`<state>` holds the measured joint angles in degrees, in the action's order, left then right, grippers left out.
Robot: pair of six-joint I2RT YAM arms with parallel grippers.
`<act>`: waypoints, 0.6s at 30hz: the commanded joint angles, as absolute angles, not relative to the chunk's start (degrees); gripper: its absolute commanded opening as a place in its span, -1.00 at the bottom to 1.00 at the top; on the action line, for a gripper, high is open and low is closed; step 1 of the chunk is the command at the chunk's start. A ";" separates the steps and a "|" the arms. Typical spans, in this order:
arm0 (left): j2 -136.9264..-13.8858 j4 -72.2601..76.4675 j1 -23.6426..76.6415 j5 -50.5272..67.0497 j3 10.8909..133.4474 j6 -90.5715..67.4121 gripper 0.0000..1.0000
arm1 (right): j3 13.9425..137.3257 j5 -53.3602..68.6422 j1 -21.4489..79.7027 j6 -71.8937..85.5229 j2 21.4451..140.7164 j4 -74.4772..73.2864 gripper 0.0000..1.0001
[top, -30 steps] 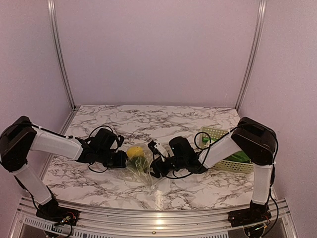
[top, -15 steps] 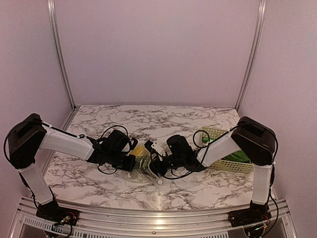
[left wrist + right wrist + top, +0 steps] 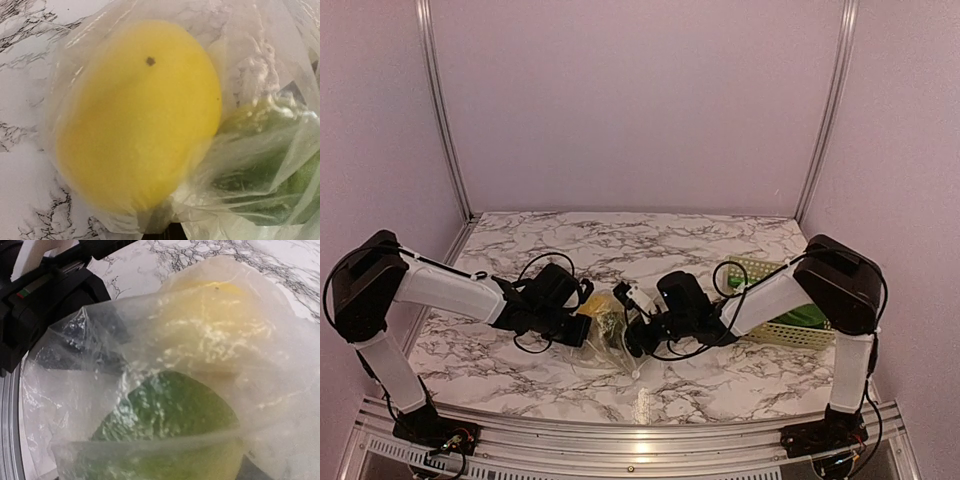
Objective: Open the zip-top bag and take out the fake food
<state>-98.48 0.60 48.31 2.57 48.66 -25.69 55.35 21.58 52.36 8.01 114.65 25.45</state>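
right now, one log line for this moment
left hand: shut on bag | right hand: at bag, grip unclear | toy food: inside bag

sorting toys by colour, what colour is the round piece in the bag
The round piece is yellow with a small dark dot; best in the left wrist view.

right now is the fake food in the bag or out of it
Inside. The fake food, yellow and green pieces, sits behind the clear film of the zip-top bag in both wrist views.

The marble table [image 3: 620, 240] has the zip-top bag [image 3: 605, 345] lying on it. A yellow-green basket [image 3: 760, 268] sits to the bag's right.
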 commanded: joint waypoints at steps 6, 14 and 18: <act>-92.34 -0.62 41.21 0.64 42.11 -29.55 -1.00 | 50.85 19.65 52.17 8.70 106.42 23.60 0.10; -91.56 -0.53 38.28 0.43 41.26 -31.60 -1.00 | 46.22 21.04 51.87 8.36 99.51 20.06 0.07; -92.36 0.81 37.88 1.84 41.64 -31.68 -1.00 | 42.81 20.85 51.11 8.17 93.57 17.32 0.07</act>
